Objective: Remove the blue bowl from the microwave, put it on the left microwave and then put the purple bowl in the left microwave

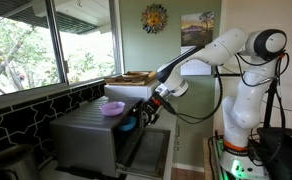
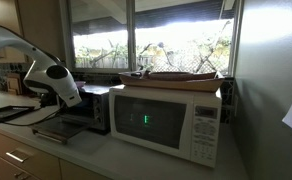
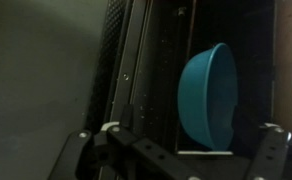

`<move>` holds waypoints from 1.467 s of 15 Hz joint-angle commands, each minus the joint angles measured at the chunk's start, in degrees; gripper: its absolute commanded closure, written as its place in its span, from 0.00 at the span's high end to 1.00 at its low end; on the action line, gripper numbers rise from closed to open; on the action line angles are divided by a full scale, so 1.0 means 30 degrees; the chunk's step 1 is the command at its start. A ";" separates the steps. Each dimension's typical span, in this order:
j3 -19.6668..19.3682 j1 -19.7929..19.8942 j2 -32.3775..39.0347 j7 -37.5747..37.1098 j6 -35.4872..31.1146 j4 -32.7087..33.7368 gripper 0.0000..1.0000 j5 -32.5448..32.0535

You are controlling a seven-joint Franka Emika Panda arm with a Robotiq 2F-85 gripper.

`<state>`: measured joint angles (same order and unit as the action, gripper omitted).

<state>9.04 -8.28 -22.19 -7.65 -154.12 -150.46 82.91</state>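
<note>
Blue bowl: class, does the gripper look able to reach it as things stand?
Probably yes. The oven door is down, and in the wrist view the blue bowl lies straight ahead of the open gripper, with nothing in between.

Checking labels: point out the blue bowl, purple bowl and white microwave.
blue bowl (image 3: 208,95): wrist view, on its side wall.
purple bowl (image 1: 113,108): in an exterior view, side wall.
white microwave (image 2: 156,120): in an exterior view, door window.
</note>
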 commanded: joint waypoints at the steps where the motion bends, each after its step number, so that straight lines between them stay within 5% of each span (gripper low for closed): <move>1: -0.0215 -0.0265 0.0198 -0.0310 0.0755 -0.0353 1.00 0.1694; 9: -0.0225 -0.0133 0.0400 -0.0464 0.1037 -0.0460 1.00 0.4712; 11: -0.0186 -0.0115 0.0413 -0.0395 0.1027 -0.0432 0.74 0.5198; 13: 0.0067 0.0210 0.0362 -0.0427 0.1153 -0.0433 0.57 0.5510; 20: -0.0210 0.0362 -0.0194 -0.0816 0.2467 -0.0877 0.06 0.4164; 22: -0.0339 0.0580 -0.0517 -0.0748 0.3173 -0.0971 0.00 0.3230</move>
<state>8.88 -7.77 -21.17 -9.69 -148.58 -151.59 96.58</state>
